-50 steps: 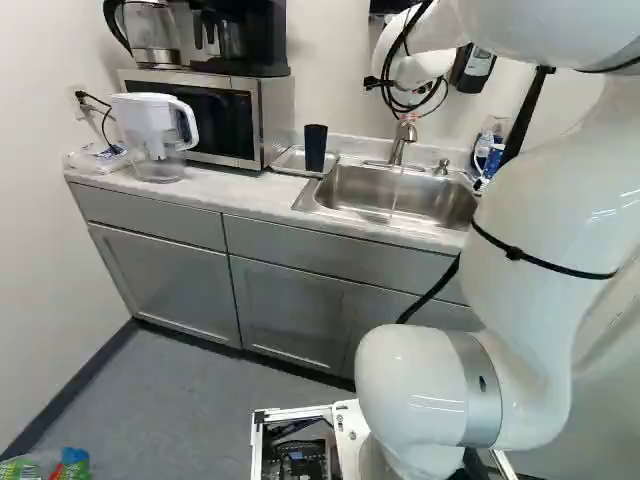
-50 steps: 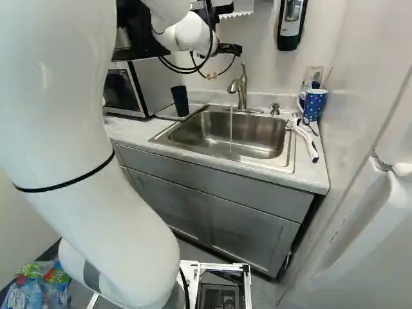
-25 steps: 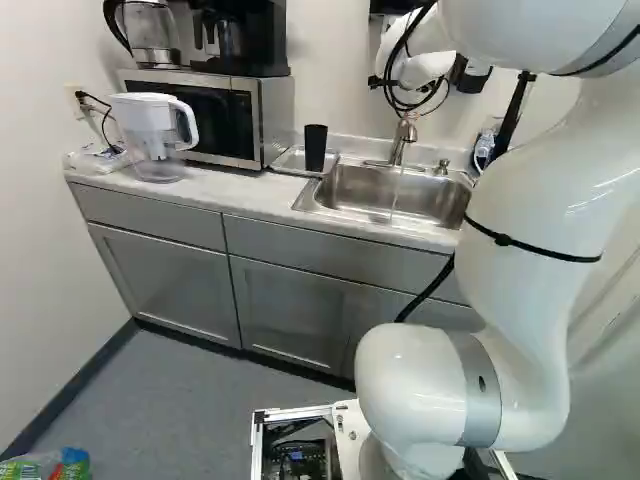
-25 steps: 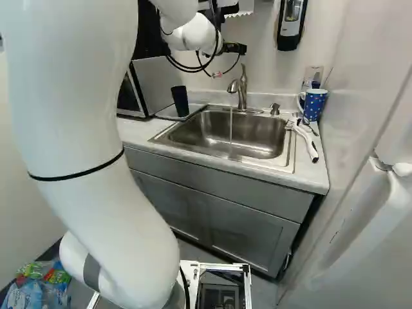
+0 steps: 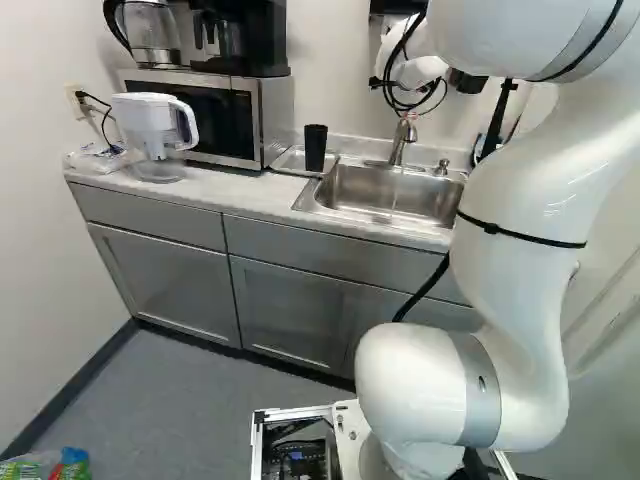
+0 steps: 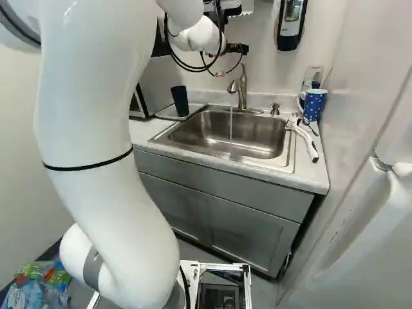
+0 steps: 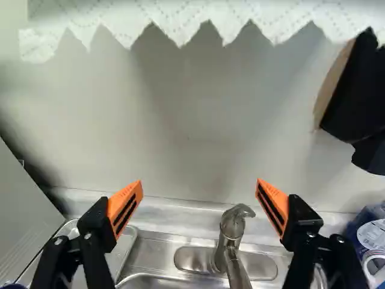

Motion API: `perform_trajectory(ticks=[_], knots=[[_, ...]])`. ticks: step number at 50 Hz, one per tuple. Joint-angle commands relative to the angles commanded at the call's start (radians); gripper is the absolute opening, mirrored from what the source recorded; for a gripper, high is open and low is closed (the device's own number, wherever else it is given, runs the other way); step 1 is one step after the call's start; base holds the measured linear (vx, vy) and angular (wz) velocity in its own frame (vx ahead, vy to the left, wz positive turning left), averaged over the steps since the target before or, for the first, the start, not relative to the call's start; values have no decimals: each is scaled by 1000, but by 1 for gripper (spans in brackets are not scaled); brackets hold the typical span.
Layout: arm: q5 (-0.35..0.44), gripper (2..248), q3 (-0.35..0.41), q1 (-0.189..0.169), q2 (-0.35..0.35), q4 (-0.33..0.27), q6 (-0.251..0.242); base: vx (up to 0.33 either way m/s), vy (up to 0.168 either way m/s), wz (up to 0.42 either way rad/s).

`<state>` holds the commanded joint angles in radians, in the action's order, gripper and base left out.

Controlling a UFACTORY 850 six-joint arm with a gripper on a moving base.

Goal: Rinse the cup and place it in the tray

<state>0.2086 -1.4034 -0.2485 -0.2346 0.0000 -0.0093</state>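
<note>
faucet: blocks sink's 12 o'clock
dark cup: obstacle @ 10
mug: obstacle @ 2
sink front: free abv, approx 5–7

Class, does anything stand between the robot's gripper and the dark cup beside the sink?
Nothing visible does: the dark cup stands in the tray, and the open gripper hangs higher, near the faucet.

Two black fingers with orange pads stand wide apart, a curved brushed-metal faucet showing between them. It rises from an oval plate along the rear edge of the stainless-steel sink. Beside the sink's side edge lies a shallow silvery tray, partly hidden by one finger. Beyond, a white patterned sheet with a zigzag edge fronts the pale wall.
</note>
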Motion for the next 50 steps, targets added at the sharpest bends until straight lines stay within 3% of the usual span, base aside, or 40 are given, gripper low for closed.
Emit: perform_trajectory(ticks=[50], knots=[[-89,247,-37,4,-33,0,0,0,0,0]])
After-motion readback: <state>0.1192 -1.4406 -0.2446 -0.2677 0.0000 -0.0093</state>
